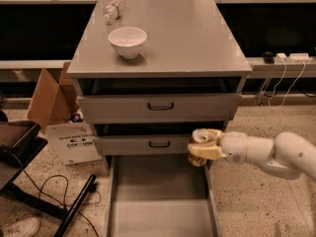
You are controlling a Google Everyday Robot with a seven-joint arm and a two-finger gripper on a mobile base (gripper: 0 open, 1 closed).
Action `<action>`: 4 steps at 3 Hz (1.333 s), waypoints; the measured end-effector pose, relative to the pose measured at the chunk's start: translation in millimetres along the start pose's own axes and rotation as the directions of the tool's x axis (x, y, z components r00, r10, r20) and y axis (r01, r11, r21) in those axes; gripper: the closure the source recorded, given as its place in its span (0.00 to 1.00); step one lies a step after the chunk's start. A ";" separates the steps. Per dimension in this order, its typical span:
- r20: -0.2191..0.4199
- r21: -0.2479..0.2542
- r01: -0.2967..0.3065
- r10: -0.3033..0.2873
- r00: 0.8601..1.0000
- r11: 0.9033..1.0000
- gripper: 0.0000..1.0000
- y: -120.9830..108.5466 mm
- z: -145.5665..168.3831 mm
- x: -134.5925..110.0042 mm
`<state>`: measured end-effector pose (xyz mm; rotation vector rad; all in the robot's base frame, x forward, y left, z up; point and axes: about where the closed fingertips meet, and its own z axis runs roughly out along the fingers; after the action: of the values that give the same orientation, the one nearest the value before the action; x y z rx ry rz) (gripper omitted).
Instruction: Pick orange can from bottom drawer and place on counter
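1. while the orange can (pixel 199 136) hangs in the gripper (pixel 201 151), it is in the air over the right side of the open bottom drawer (pixel 158 201), level with the middle drawer (pixel 148 144) front. the pale fingers (pixel 207 152) are closed around its body, so it is neither in the drawer nor on the counter (pixel 187 38).
2. the counter's edge juts out past the drawer fronts. a straight rise this close to the cabinet could catch the can's top or the fingers on that lip, or on the top drawer (pixel 158 107), and knock the can loose.
3. the can is a smooth, round metal cylinder and seems slightly tilted in the grasp. i judge that a jolt or a loose squeeze could let it slide out and fall back into the drawer or onto the speckled floor.
4. a tilted set-down could tip it over and let it roll. the white bowl (pixel 127 41) and the clear plastic bottle (pixel 112 6) take up the counter's left side, so a placement there risks a bump; the right half looks safer.
5. the can is orange-brown with a shiny silver top. the counter and drawers are flat, matte grey metal, the upper two with thin black handles, and the bottom drawer's floor is plain and shallow. the bowl is glossy and rounded, and the arm (pixel 266 152) is smooth white casing.
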<state>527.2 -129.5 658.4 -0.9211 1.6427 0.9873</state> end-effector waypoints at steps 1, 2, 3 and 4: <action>0.001 0.087 0.057 -0.057 0.998 0.995 1.00 -3.1 -26.2 -74.3; 0.018 0.194 0.097 -0.102 0.995 0.976 1.00 -9.6 -44.9 -139.5; 0.018 0.194 0.097 -0.102 0.995 0.976 1.00 -9.6 -44.9 -139.5; 0.029 0.211 0.090 -0.098 0.995 0.973 1.00 -12.4 -46.4 -146.0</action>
<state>557.4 -159.7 806.0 -0.8239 1.6196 0.7469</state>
